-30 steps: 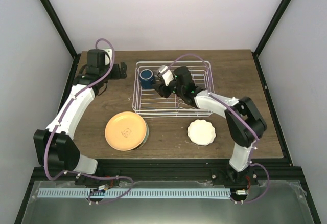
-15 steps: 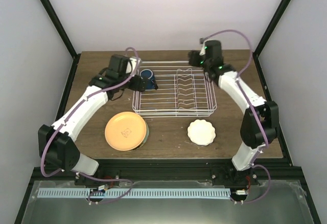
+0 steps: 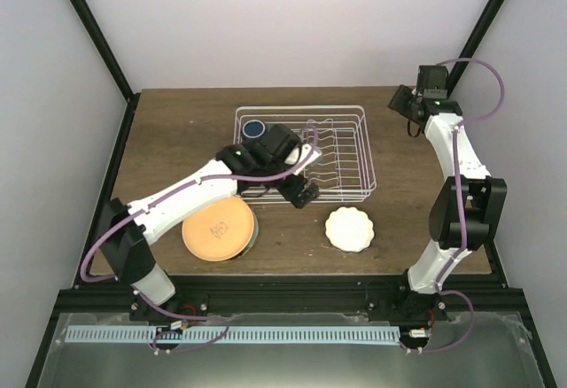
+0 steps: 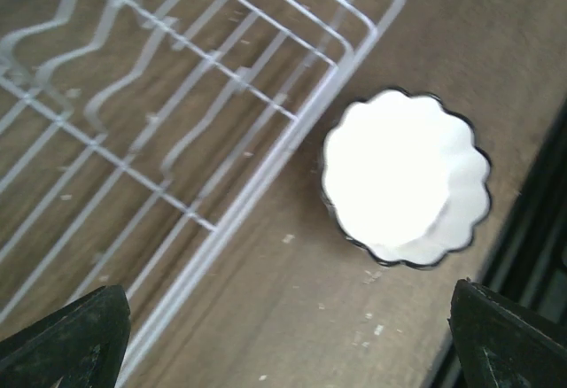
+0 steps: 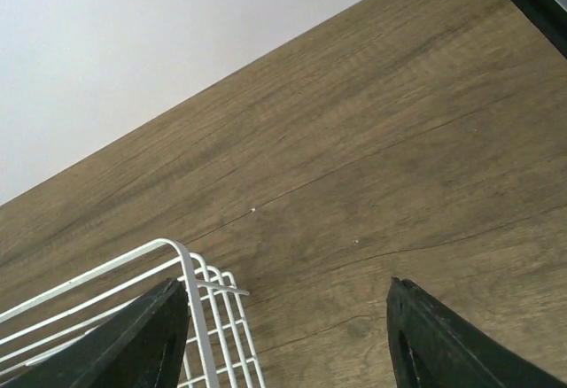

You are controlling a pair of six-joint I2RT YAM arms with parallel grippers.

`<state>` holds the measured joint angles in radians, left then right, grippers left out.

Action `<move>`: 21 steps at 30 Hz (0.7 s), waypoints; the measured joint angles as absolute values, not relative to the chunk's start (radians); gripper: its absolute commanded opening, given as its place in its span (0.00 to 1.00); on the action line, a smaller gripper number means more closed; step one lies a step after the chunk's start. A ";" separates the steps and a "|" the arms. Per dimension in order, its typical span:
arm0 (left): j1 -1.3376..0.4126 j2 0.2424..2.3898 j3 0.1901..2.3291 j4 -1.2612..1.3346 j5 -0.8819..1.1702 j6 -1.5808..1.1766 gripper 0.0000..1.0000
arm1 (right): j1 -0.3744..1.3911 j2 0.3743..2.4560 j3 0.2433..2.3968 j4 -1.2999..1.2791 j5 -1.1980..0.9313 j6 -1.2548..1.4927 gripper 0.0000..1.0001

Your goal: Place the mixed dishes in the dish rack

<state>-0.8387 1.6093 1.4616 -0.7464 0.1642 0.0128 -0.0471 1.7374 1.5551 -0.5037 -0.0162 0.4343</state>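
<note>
Progress: dark blue mug (image 3: 254,128) in dish rack (image 3: 341,153); orange-yellow plate (image 3: 217,228) atop mint-green plate (image 3: 254,228) and white scalloped dish (image 3: 348,229) unloaded near worktop's near edge; left fingers (image 4: 71,339), right fingers (image 5: 133,344) spread, empty.

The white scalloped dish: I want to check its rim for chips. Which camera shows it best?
Left wrist view: the white scalloped dish sits large and unblocked, its whole wavy rim visible beside the dish rack corner. The top external view shows it whole but small. The right wrist view misses it.
</note>
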 measured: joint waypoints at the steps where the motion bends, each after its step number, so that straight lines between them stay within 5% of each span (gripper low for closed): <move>1: -0.860 1.623 1.467 -0.753 0.171 0.014 0.99 | -0.054 1.737 1.557 -0.510 -0.019 0.433 0.63; 21: -1.024 1.948 1.593 -0.762 0.204 0.019 0.89 | -0.082 1.703 1.557 -0.552 -0.022 0.370 0.64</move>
<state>-1.0237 1.9476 1.5929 -0.7616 0.2039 0.0185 -0.0818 1.7031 1.5570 -0.5518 -0.0223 0.3702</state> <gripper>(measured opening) 0.908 0.640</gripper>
